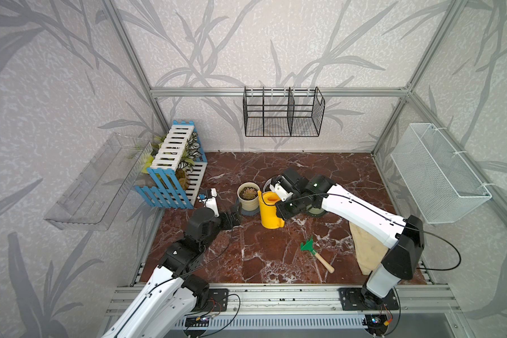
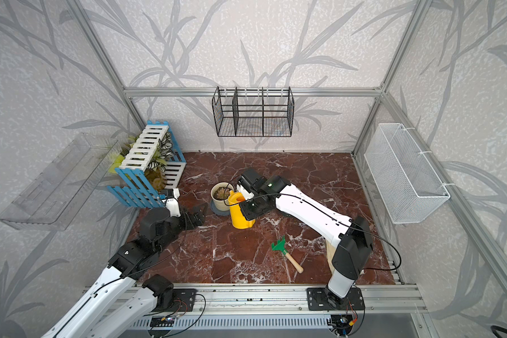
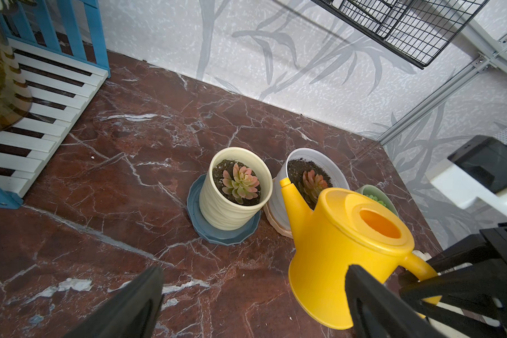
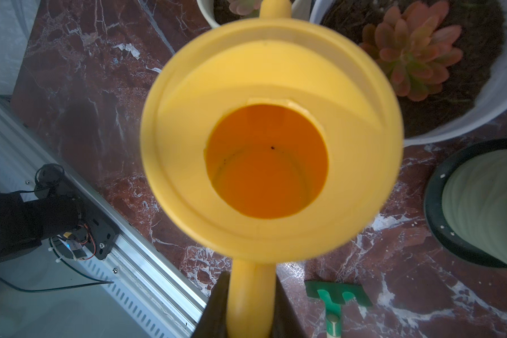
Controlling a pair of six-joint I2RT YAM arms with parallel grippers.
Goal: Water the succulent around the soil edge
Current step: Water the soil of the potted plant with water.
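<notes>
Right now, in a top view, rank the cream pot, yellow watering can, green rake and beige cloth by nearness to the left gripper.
1. Cream pot, just ahead of the left gripper.
2. Yellow watering can, beside the pot.
3. Green rake, mid-table.
4. Beige cloth, right edge.

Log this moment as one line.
stage: pre-pour | right gripper: shut on watering can handle | left gripper: open, empty | watering can: upright, spout beside cream pot | succulent: not under spout
</notes>
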